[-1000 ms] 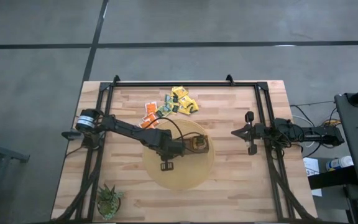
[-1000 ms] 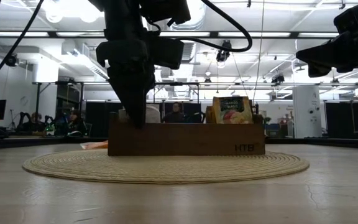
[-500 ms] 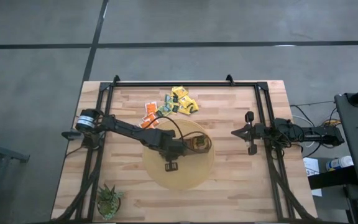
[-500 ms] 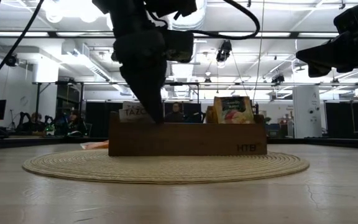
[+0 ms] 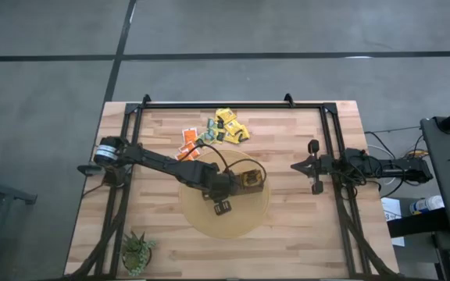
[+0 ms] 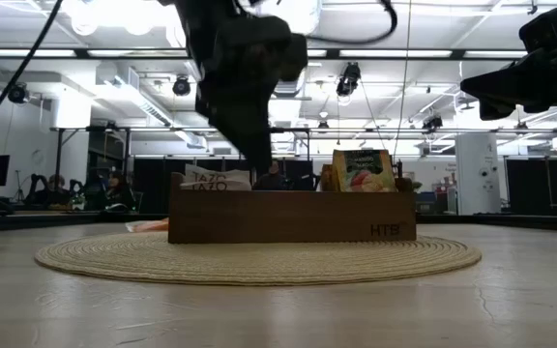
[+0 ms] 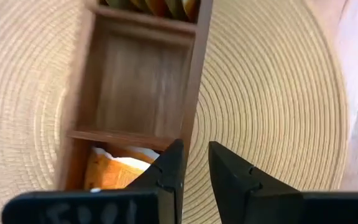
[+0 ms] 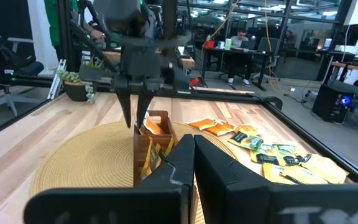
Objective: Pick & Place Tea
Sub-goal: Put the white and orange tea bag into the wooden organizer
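A long brown box (image 6: pixel 291 217) stands on a round woven mat (image 6: pixel 259 259) at the table's middle. My left gripper (image 7: pixel 194 152) hangs above the box's left part (image 6: pixel 259 159), its fingers a narrow gap apart with nothing between them. An orange tea sachet (image 7: pixel 114 171) stands in the end compartment below it, its white top (image 6: pixel 216 179) above the wall. The middle compartment (image 7: pixel 138 81) holds nothing, and more sachets (image 6: pixel 361 171) stand in the other end. Loose tea sachets (image 5: pixel 225 129) lie on the wood at the far side. My right gripper (image 8: pixel 191 149) waits shut at the table's right (image 5: pixel 295 166).
A small potted plant (image 5: pixel 137 251) stands at the table's near left corner. A black frame (image 5: pixel 233 104) runs along the far edge and both sides. Bare wood lies near of the mat (image 5: pixel 225 222) and to its right.
My left gripper has risen out of the box's left end compartment, drifted a little toward the table's right, and rolled its wrist. The sachet it stood over stays upright in that compartment.
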You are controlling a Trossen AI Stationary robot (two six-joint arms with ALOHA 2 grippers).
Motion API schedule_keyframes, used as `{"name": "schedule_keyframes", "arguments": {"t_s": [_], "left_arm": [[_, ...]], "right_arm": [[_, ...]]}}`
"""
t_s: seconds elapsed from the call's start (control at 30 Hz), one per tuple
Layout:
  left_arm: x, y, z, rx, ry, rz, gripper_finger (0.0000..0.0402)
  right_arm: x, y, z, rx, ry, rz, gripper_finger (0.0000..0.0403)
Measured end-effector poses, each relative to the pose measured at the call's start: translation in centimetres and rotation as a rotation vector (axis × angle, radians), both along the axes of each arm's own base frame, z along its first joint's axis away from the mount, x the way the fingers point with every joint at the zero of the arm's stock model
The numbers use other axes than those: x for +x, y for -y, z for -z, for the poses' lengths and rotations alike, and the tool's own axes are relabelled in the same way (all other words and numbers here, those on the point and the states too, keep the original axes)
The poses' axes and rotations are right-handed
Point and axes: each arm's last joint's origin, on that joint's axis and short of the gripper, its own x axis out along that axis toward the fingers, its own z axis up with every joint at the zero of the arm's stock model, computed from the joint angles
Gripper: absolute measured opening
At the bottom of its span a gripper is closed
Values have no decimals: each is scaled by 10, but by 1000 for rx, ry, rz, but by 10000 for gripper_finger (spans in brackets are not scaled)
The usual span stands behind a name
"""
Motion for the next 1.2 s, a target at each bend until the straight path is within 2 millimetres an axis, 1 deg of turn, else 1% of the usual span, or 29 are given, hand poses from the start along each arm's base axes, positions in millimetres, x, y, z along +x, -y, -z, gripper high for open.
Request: {"name": "schedule_keyframes", "arguments": {"t_s": [0.1,0.17,0.3,0.37,0.43,0.53,0.63,0.73,0.83,0.97,1.1,1.2], "left_arm": [[-2,3,-16,69,62,-46,67],[-7,2,-31,158,111,-109,67],[-20,-6,-62,350,246,-346,67],[-27,-11,-73,389,292,-411,67],[-32,-14,-82,405,321,-439,67],[-39,-18,-89,417,336,-486,67],[-51,-25,-88,405,295,-591,68],[-61,-32,-85,375,256,-721,82],[-68,-35,-82,358,219,-801,114],[-76,-35,-79,309,165,-878,181],[-78,-37,-75,282,144,-915,268],[-81,-43,-71,283,110,-951,346]], "right_arm": [[0,0,0,0,0,0,8],[0,0,0,0,0,0,8],[0,0,0,0,2,0,8],[0,0,0,0,2,0,8],[0,0,0,0,2,0,8],[0,0,0,0,2,0,8],[0,0,0,0,2,0,8],[0,0,0,0,1,0,8],[0,0,0,0,1,0,8],[0,0,0,0,1,0,9],[0,0,0,0,1,0,8],[0,0,0,0,1,0,8]]}}
